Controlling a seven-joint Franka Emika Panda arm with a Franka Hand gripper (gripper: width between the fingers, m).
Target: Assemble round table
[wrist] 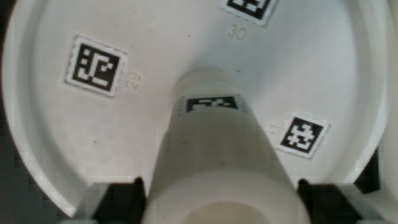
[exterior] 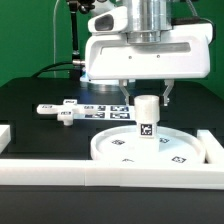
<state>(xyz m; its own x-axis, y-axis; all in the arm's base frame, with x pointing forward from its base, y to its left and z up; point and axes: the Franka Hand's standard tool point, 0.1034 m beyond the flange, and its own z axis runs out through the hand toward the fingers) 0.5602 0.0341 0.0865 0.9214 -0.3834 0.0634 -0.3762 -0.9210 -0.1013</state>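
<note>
The large rimmed round disc (exterior: 112, 152) lies flat on the black table near the front. On its middle stands the short thick cylinder (exterior: 147, 120), upright and carrying a tag. My gripper (exterior: 147, 101) comes down from above and is shut on the cylinder's upper part. In the wrist view the cylinder (wrist: 217, 150) runs between my dark fingers (wrist: 125, 200), its far end meeting the disc (wrist: 63, 120), whose face bears tags. The flat cross-shaped piece (exterior: 62, 111) lies apart on the table, toward the exterior view's left.
The marker board (exterior: 108, 107) lies behind the disc. A long white border bar (exterior: 100, 176) runs along the front, with more white bars at the exterior view's left (exterior: 5, 135) and right (exterior: 213, 146). A green wall stands behind.
</note>
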